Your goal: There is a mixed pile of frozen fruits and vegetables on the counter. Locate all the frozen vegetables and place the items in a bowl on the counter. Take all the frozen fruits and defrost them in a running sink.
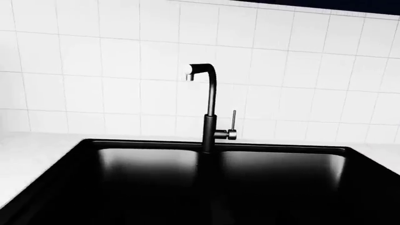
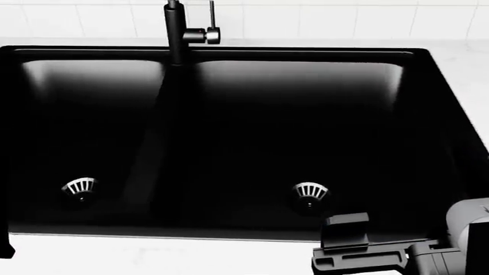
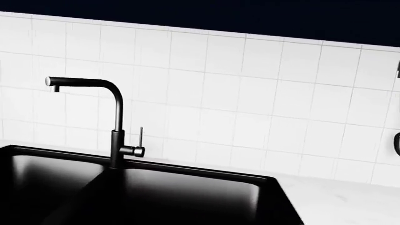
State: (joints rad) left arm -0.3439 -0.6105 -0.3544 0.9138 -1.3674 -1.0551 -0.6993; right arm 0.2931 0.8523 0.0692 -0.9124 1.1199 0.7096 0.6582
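While head cam looks down: sink (image 2: 229,143) fills the view, glossy black, two basins.
Drains: round metal, one per basin, left (image 2: 79,187) & right (image 2: 310,191).
Tap (image 2: 177,31): far rim, on the divider, tall black, side lever.
Counter (image 2: 470,63): white, around the sink.
Right gripper (image 2: 345,240): near-right, over sink's near rim; jaws — can't tell.
Left gripper: only a dark sliver at near-left edge, can't tell.
Produce, bowl: not in shot.
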